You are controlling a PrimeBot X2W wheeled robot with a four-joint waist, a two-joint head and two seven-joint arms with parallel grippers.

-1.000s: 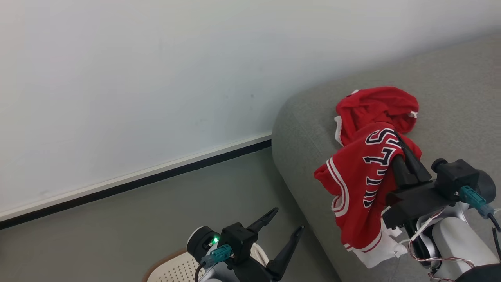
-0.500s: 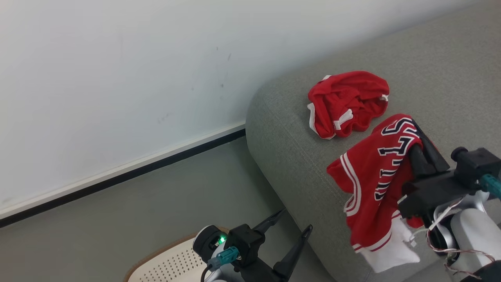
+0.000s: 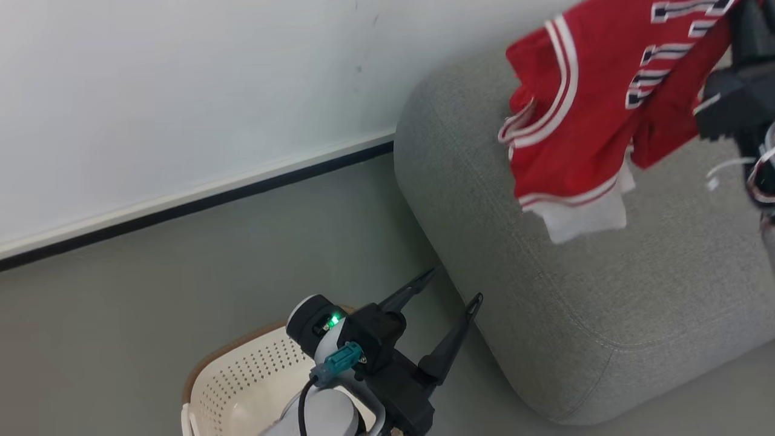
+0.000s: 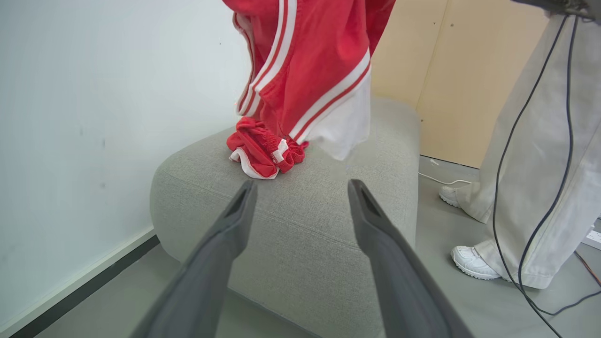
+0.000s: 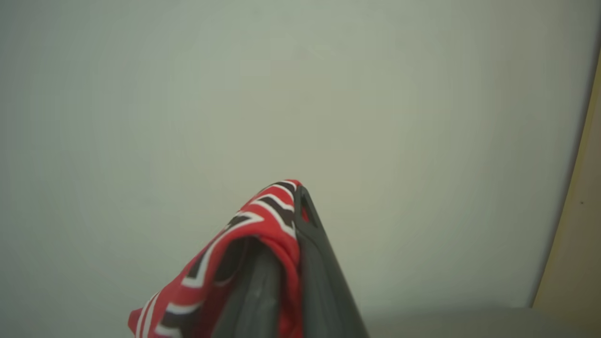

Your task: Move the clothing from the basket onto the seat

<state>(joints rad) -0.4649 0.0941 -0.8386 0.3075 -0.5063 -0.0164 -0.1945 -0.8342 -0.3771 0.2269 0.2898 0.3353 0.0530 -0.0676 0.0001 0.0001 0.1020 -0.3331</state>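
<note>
Up goes the right gripper (image 5: pixel 293 199), clamped on the lettered garment (image 3: pixel 581 103), which now dangles below it over the seat (image 3: pixel 581 303). Left gripper (image 3: pixel 455 283) gapes empty. Release looks next.

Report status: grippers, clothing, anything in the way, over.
Left gripper open, empty, near basket. Right gripper shut on striped garment, hanging over sofa. Plain red garment lying on sofa. Person standing beside sofa.

Bright, even light; the clothing (image 5: pixel 270 220) is easy to make out in the right wrist view.
</note>
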